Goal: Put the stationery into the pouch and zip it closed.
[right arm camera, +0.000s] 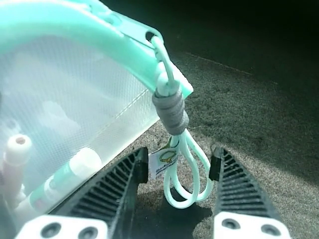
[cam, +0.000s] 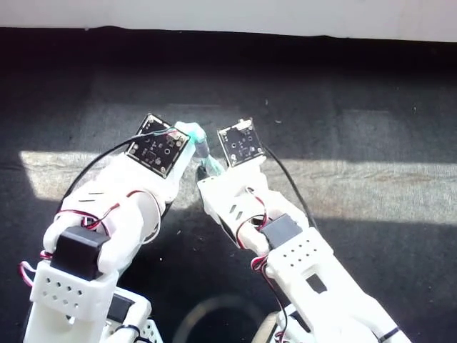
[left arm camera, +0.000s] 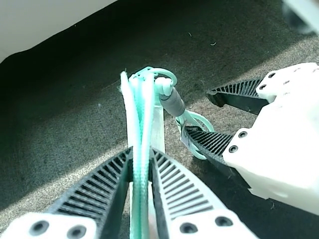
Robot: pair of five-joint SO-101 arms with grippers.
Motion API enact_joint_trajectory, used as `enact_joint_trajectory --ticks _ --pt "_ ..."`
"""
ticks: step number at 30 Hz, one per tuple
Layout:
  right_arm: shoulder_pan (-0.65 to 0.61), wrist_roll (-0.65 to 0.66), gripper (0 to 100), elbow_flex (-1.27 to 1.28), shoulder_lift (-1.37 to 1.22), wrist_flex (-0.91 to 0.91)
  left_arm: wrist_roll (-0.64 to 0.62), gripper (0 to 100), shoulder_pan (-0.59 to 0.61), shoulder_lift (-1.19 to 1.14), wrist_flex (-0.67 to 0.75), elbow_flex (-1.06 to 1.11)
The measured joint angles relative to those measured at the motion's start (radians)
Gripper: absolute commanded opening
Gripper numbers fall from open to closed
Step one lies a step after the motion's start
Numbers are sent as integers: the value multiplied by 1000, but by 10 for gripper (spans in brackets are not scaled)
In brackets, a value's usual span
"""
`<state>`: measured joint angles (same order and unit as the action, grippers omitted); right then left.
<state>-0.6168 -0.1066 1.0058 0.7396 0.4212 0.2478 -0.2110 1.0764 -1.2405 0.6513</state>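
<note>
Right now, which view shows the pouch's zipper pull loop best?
The right wrist view: the pull loop hangs close up between the right gripper's open fingers. The left wrist view shows it smaller; the high view, a sliver.

The pouch (right arm camera: 75, 94) stands on edge over the counter (cam: 357, 107), pinched in the left tool (left arm camera: 141, 152); stationery (right arm camera: 65, 174) lies inside it; its zip cord (right arm camera: 185, 172) hangs between the right tool's (right arm camera: 179, 152) parted fingers.

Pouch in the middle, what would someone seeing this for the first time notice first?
The mint-green pouch stands out, pinched edge-on in the left claw over the dark table. Next, its zipper pull cord dangles inside the open right claw, and pens show through the pouch's clear side.
</note>
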Motion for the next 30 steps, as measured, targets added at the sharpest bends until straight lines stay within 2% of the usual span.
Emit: enact_joint_trajectory --ticks 11,14,20,30 --pt "0 0 206 0 -5 -81 0 9 -3 0 0 0" --pt "23 0 206 -35 -72 -81 0 9 -3 0 0 0" --pt "49 -130 206 -164 -204 -72 0 9 2 0 0 0" --pt "-5 -146 206 -215 -239 -78 0 10 2 0 0 0"
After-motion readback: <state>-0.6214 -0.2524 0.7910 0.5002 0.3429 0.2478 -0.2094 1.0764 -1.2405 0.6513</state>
